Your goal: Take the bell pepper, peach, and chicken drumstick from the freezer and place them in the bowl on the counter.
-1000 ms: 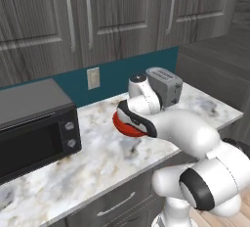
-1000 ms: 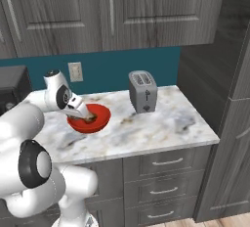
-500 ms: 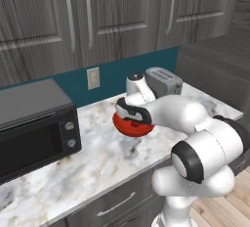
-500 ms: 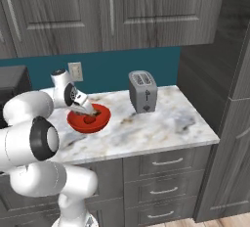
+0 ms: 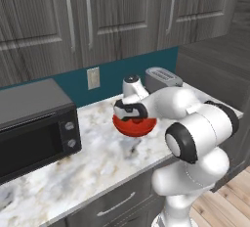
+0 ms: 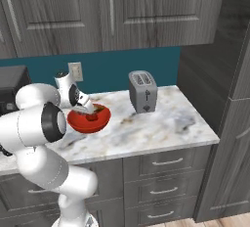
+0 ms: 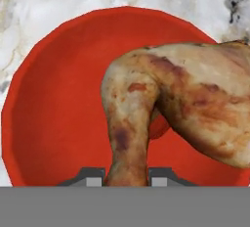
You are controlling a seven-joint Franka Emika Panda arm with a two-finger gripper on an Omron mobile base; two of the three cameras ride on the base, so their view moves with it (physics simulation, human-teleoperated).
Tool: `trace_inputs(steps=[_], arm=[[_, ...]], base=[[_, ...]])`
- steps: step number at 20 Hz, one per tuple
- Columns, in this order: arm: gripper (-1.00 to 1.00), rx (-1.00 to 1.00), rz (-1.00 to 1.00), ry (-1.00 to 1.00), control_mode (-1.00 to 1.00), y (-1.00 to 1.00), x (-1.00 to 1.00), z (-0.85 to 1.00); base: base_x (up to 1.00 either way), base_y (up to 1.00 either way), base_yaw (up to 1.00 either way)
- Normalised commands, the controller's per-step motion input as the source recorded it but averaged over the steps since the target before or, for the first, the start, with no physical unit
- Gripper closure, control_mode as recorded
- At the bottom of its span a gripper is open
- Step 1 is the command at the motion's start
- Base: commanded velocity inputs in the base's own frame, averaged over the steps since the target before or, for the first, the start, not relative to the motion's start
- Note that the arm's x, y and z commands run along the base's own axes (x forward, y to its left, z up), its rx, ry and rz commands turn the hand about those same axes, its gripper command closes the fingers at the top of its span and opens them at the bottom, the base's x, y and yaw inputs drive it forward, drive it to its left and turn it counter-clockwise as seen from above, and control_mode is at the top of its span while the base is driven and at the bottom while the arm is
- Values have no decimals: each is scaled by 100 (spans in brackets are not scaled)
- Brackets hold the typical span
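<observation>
My gripper [image 7: 126, 174] is shut on the narrow end of the chicken drumstick [image 7: 185, 103], a golden-brown lumpy piece. It hangs right above the red bowl [image 7: 58, 99]. A small reddish rounded bit [image 7: 158, 125] peeks out under the drumstick; I cannot tell which food it is. In the base views the gripper [image 5: 131, 114] [image 6: 87, 109] is low over the bowl [image 5: 136, 128] [image 6: 80, 123] on the marbled counter [image 5: 97, 167] [image 6: 146, 128]. A tall dark grey unit [image 6: 234, 103] stands right of the counter; I cannot tell whether it is the freezer.
A silver toaster [image 5: 163, 78] [image 6: 142, 91] stands right of the bowl near the teal backsplash. A black microwave [image 5: 29, 128] sits at the counter's left. Dark wood-grain cupboards [image 6: 122, 11] hang above, and grey drawers [image 6: 166, 162] lie below.
The arm's elbow and upper links have swung round while the hand stayed low over the bowl, drifting slightly along it with the drumstick still held.
</observation>
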Motion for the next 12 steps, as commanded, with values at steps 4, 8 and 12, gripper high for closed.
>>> trace_inputs(steps=[4, 8, 12], arm=[[-100, 0, 0, -1, -100, 0, 41, -16], [-100, 0, 0, 0, -100, 0, -7, 0], [-100, 4, -2, 0, -100, -3, -65, 15]], base=[[0, 0, 0], [0, 0, 0], [0, 0, 0]])
